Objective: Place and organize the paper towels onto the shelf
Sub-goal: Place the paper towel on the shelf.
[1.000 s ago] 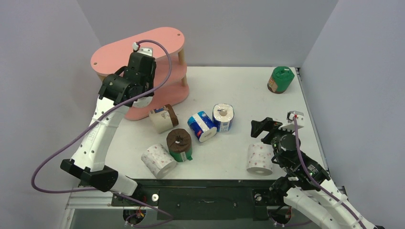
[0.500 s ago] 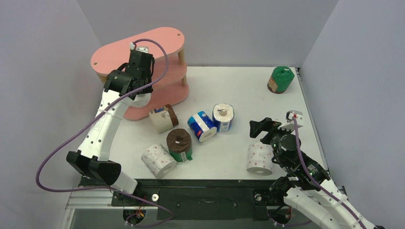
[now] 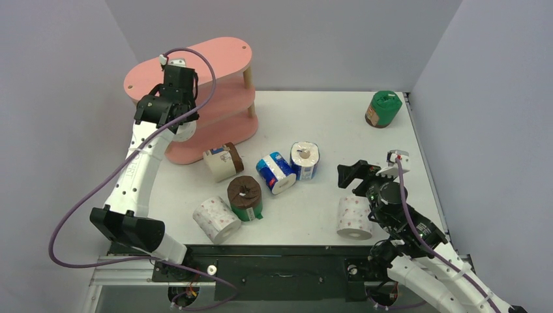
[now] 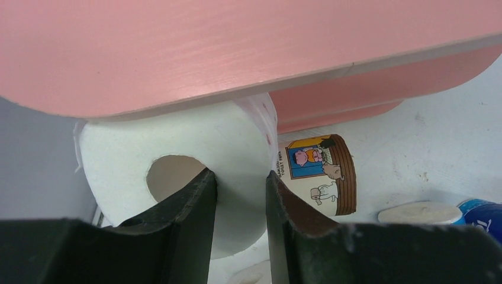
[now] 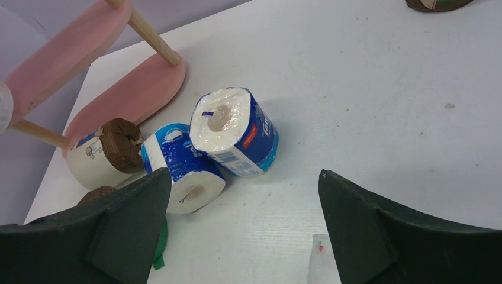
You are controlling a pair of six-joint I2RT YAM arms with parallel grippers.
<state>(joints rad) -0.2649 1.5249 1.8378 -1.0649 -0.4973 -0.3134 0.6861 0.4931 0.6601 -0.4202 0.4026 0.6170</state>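
My left gripper is shut on a white pink-dotted roll, one finger in its core and one outside, raised at the near left end of the pink shelf. In the left wrist view a pink shelf board lies just above the roll. My right gripper is open and empty above the table, beside another dotted roll. Its wrist view faces two blue-and-white rolls.
On the table lie a beige roll, a brown-topped green roll, two blue rolls and two dotted rolls. A green roll stands far right. Grey walls enclose the table.
My left arm has carried the dotted roll to the left, along the shelf's near side toward its left end. My right gripper has shifted slightly left.
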